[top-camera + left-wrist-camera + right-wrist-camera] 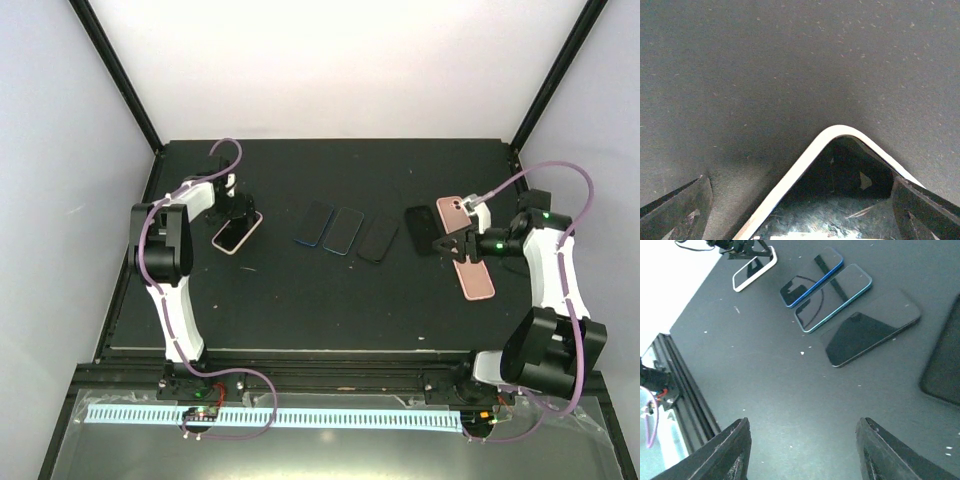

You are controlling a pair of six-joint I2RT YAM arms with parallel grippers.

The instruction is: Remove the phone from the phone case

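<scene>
At the far left of the flat black table [300, 300], a phone with a dark glass face in a white-rimmed case [237, 235] is found lying screen up, and it is judged to be the thing to be worked on. The left gripper [238, 210] is held low over its far end with the claw spread as wide as it goes. In the left wrist view one rounded corner of the white rim is seen between the two black fingers [685, 207], and nothing is pinched. Whether the right-hand finger touches the rim cannot be told.

At the right of the table the right gripper [448, 245] is seen between two pink slabs, one farther [455, 213] and one nearer [476, 279]. Its claw is parted, with only bare table between the fingers. Whether those slabs are phones or empty cases cannot be told.

The step in hand is judged to be the first grip on the white case. It is done well if the claw is centred on the corner, lowered until one finger catches the rim's lip rather than the glass, and closed gently. One corner should be peeled first, as a flat pull is likely to drag the whole phone across the table. A second hold from the other arm may be needed.
</scene>
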